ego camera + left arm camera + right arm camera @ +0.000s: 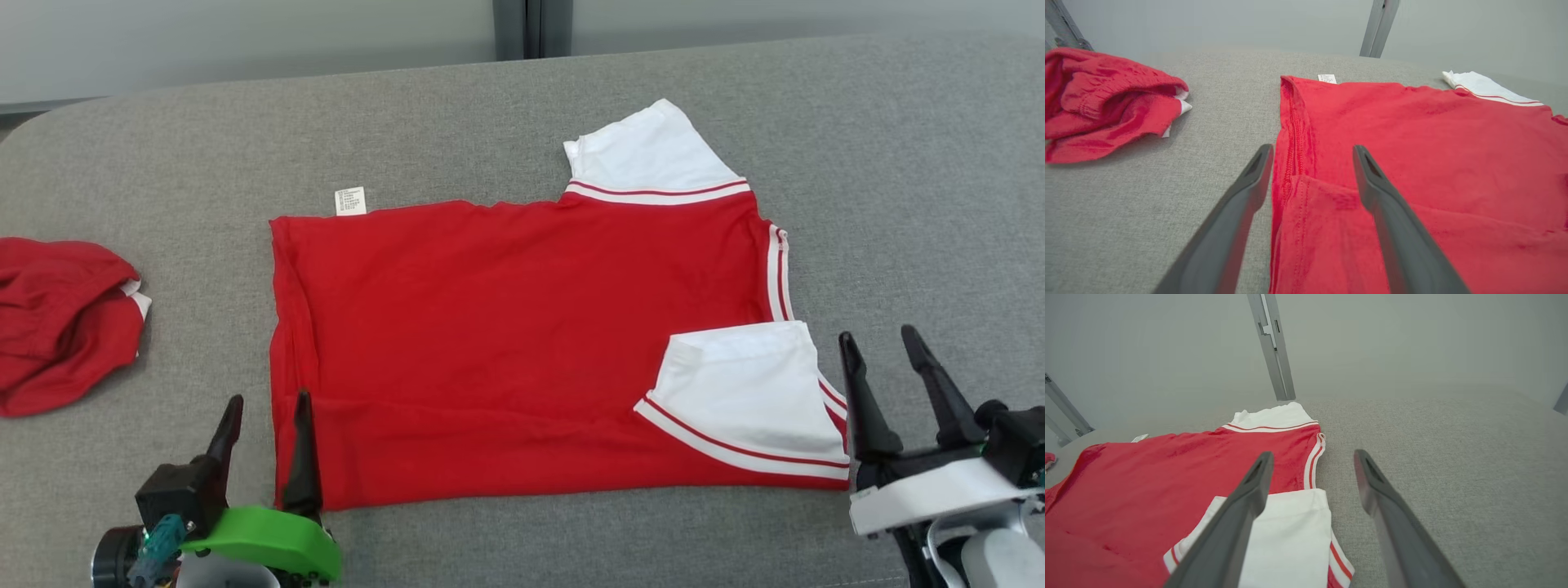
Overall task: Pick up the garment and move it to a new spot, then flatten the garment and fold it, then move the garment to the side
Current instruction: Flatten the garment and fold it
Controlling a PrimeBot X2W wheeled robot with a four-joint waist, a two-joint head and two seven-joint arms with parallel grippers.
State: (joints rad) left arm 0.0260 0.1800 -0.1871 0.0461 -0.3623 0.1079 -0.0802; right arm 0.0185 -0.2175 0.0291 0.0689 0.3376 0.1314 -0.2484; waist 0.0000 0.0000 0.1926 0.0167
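Red garment: lies spread flat on the grey cloth-covered counter, hem toward the robot's left and neck end toward the right. It looks partly folded; a raised fold line runs along its near strip.

Near sleeve, white with red stripe trim: folded inward, lying on the garment's near right corner.

Far sleeve, also white: sticks out past the garment's far edge on the right.

Care label: small and white, pokes out at the garment's far left corner. Print not legible.

Left gripper: at the garment's near left corner. Jaws stand well apart and hold nothing. In the left wrist view the hem edge runs up between the two fingers, one finger over red cloth and the other over bare counter. Cannot tell whether the tips touch the fabric.

Right gripper: just beside the garment's right edge, level with the near sleeve. Jaws are spread wide and empty. In the right wrist view one finger overlaps the near sleeve and the other sits over bare counter. Contact cannot be judged.

Second red cloth: crumpled heap with a bit of white showing, well apart from the garment on its left.
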